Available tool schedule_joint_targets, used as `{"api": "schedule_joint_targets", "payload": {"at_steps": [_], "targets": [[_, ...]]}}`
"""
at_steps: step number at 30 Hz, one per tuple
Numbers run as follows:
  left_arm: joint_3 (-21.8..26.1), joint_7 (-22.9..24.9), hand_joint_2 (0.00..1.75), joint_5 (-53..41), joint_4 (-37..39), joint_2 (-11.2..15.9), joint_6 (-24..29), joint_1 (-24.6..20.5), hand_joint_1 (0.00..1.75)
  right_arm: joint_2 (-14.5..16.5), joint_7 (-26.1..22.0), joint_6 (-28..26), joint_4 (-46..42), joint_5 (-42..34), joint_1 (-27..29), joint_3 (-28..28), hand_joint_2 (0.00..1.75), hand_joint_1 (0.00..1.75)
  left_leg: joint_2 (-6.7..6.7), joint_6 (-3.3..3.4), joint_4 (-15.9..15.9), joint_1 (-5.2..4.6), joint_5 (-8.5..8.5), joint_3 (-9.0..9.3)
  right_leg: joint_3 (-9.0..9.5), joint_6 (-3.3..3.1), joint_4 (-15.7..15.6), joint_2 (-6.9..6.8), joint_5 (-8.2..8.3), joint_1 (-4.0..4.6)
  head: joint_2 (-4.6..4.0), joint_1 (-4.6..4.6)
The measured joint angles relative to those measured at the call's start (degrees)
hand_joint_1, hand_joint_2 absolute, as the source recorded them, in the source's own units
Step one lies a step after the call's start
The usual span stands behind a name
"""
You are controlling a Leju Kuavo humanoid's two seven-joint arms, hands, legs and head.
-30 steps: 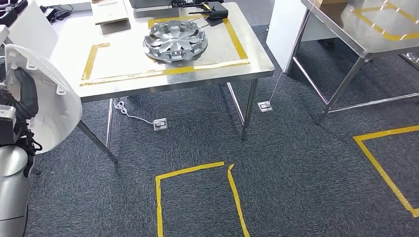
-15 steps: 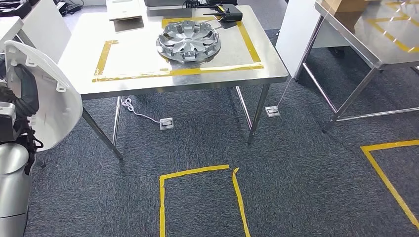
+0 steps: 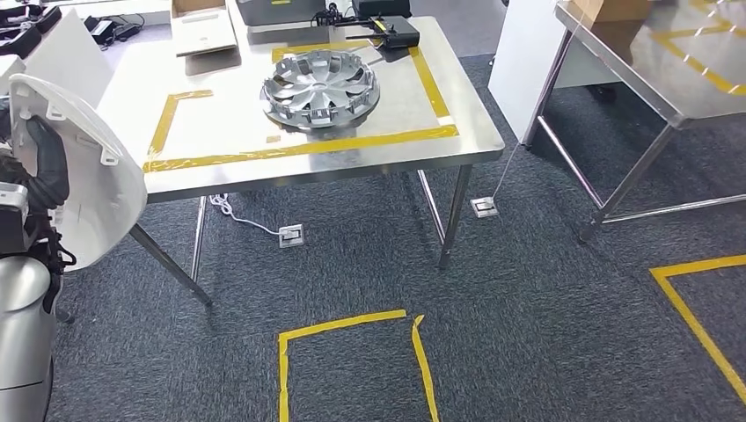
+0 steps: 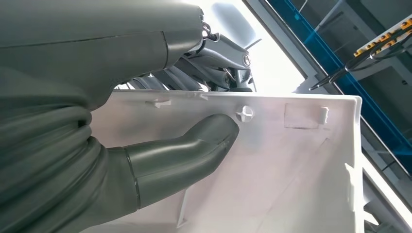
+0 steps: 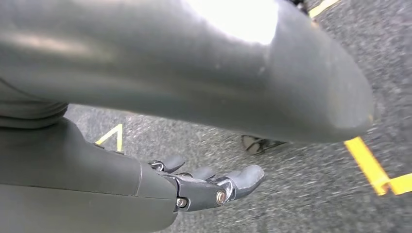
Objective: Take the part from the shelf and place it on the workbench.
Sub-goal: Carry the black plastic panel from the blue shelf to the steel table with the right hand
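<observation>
From where I stood, the white plastic panel [image 3: 97, 176] was already off the shelf and riding at the robot's left side, held upright on edge, well short of the table [image 3: 220, 171]. The left robot hand [image 4: 180, 155] was clamped on it: the thick grey thumb pressed flat against the ribbed inner face, beside a small moulded clip, while the darker fingers reached over the panel's far edge. The right robot hand [image 5: 214, 182] hung down over the carpet, holding nothing, its fingers stretched out loosely and a little apart.

The table stood ahead of the robot, its steel top marked with a rectangle of yellow tape [image 3: 308, 145]. Inside that rectangle, toward its right half, lay a silver wheel cover [image 3: 319, 88]; the left half of the rectangle looked bare. Behind the wheel cover, at the far edge of the table, sat a black device [image 3: 391, 31] with cables. On the carpet in front of the table was a yellow taped square [image 3: 352, 352], which I took for a standing mark.

By my reckoning the picking was done and the carrying was under way. What remained was closing up to the table, reaching the panel over its near edge and setting it down, probably left of the wheel cover.
</observation>
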Motion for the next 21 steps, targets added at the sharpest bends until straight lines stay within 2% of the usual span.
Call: {"api": "schedule_joint_targets", "payload": {"at_steps": [1,2,3,5,6,7,8,9,10,11,12,13,14,16,17,18,19,20,21], "targets": [[0.0,0.0,1.75,0.0,0.1,0.0,0.0,0.0,1.75,0.0,0.0,0.0,0.0,0.0,0.0,0.0,0.00,0.00,0.14,0.30,-3.1,-0.25,2.68,0.73,0.79,0.25,0.0,0.02,-0.78,0.09,0.00,-0.04],[0.0,-0.1,1.75,0.0,0.1,0.0,0.0,-0.1,1.75,0.0,0.0,0.0,0.0,0.0,-0.1,-0.1,0.00,0.00,0.23,0.56,-5.2,-0.49,4.57,1.38,1.35,0.55,-0.1,-0.01,-1.57,0.17,0.00,-0.08],[0.0,-0.1,1.75,0.0,0.1,0.1,0.0,-0.1,1.75,0.0,0.0,0.1,0.0,0.0,-0.1,-0.1,0.00,0.00,0.23,0.83,-6.1,-0.64,5.36,1.79,1.92,0.91,-0.1,-0.05,-2.00,0.24,0.00,-0.10],[0.0,-0.2,1.75,0.0,0.1,0.1,0.1,-0.3,1.75,0.0,-0.1,0.0,0.0,0.0,-0.3,-0.2,0.00,0.00,-0.09,1.45,-6.3,-0.59,4.59,2.83,2.18,1.64,0.9,-0.13,-1.77,0.29,0.00,-0.10],[0.0,-0.3,1.75,0.0,0.1,0.1,0.1,-0.4,1.75,0.0,-0.1,0.0,0.0,-0.1,-0.4,-0.2,0.00,0.00,-0.22,1.81,-6.6,-0.45,4.27,3.44,1.47,2.01,2.8,-0.09,-0.88,0.27,0.00,-0.09],[0.0,-0.3,1.75,0.0,0.1,0.0,0.1,-0.6,1.75,0.0,-0.1,0.0,0.0,-0.1,-0.4,-0.2,0.00,0.00,-0.29,2.13,-6.7,-0.36,3.86,4.17,-0.35,2.38,5.7,-0.04,-0.12,0.19,0.00,-0.04],[-0.1,-0.4,1.75,0.0,0.0,0.0,0.1,-0.7,1.75,0.0,-0.1,0.0,0.0,-0.1,-0.5,-0.2,0.00,0.00,-0.35,2.35,-6.9,-0.27,3.35,4.94,-2.92,2.75,9.3,0.01,0.06,0.06,0.00,0.00],[-0.1,-0.4,1.75,0.0,0.0,-0.1,0.1,-0.7,1.75,0.0,-0.1,0.0,0.0,-0.1,-0.5,-0.2,0.00,0.00,-0.36,2.51,-7.1,-0.27,2.69,5.67,-5.75,3.06,12.8,0.06,-0.68,-0.07,0.00,0.05],[-0.1,-0.4,1.75,0.0,0.0,-0.1,0.1,-0.7,1.75,0.0,-0.1,0.0,0.0,-0.1,-0.5,-0.2,0.00,0.00,-0.41,2.60,-7.2,-0.26,1.96,6.48,-8.50,3.31,15.4,0.07,-2.49,-0.18,0.00,0.10],[-0.1,-0.4,1.75,0.0,0.0,-0.2,0.1,-0.7,1.75,0.0,-0.1,0.0,0.0,-0.1,-0.4,-0.3,0.00,0.00,-0.49,2.60,-7.2,-0.26,1.17,7.36,-10.65,3.46,16.7,0.06,-4.74,-0.26,0.00,0.11],[-0.1,-0.4,1.75,0.0,0.0,-0.2,0.1,-0.6,1.75,0.0,-0.1,0.0,0.0,-0.1,-0.3,-0.3,0.00,0.00,-0.60,2.55,-7.2,-0.25,0.32,8.39,-12.10,3.48,16.5,0.06,-6.56,-0.32,0.00,0.13],[-0.2,-0.4,1.75,0.0,0.1,-0.3,0.1,-0.6,1.75,0.0,-0.1,0.0,0.0,-0.1,-0.1,-0.3,0.00,0.00,-0.71,2.46,-7.2,-0.25,-0.60,9.55,-12.90,3.39,15.0,0.06,-7.10,-0.36,0.00,0.14],[-0.2,-0.4,1.75,0.0,0.1,-0.3,0.1,-0.6,1.75,0.0,-0.1,0.0,0.0,-0.1,0.0,-0.3,0.00,0.00,-0.80,2.33,-7.2,-0.25,-1.55,10.76,-13.17,3.22,12.3,0.06,-5.72,-0.39,0.00,0.15],[-0.2,-0.4,1.75,0.0,0.3,-0.4,0.1,-0.6,1.75,0.0,-0.1,-0.1,0.1,-0.1,0.3,-0.3,0.00,0.00,-0.97,1.97,-7.1,-0.33,-3.50,12.76,-13.18,2.68,5.3,0.07,2.22,-0.29,0.00,0.19],[-0.2,-0.4,1.75,0.0,0.4,-0.5,0.1,-0.5,1.75,0.0,-0.1,0.0,0.1,-0.1,0.4,-0.3,0.00,0.00,-1.10,1.70,-7.1,-0.44,-4.51,13.50,-13.00,2.45,2.8,0.08,5.99,-0.17,0.00,0.18],[-0.3,-0.4,1.75,0.0,0.5,-0.5,0.1,-0.5,1.75,0.0,-0.1,0.0,0.1,-0.1,0.5,-0.3,0.00,0.00,-1.26,1.37,-7.0,-0.51,-5.28,14.43,-12.66,2.15,1.4,0.10,8.52,-0.05,0.00,0.17],[-0.3,-0.5,1.75,0.0,0.5,-0.5,0.1,-0.5,1.75,0.0,-0.1,0.0,0.1,-0.1,0.5,-0.4,0.00,0.00,-1.43,0.97,-6.7,-0.60,-5.60,15.24,-12.12,1.84,0.9,0.07,9.04,0.04,0.00,0.16],[-0.3,-0.5,1.75,0.0,0.5,-0.4,0.1,-0.7,1.75,0.0,0.0,0.0,0.1,-0.1,0.4,-0.4,0.00,0.00,-1.47,0.60,-5.9,-0.59,-5.49,15.41,-11.21,1.45,0.8,0.07,8.88,-0.02,0.00,0.14],[-0.4,-0.5,1.75,0.0,0.5,-0.3,0.2,-0.9,1.75,0.0,-0.1,0.0,0.1,-0.1,0.3,-0.4,0.00,0.00,-1.35,0.25,-4.2,-0.52,-4.66,15.06,-10.31,1.04,0.7,0.05,8.51,-0.11,0.00,0.11]]}}
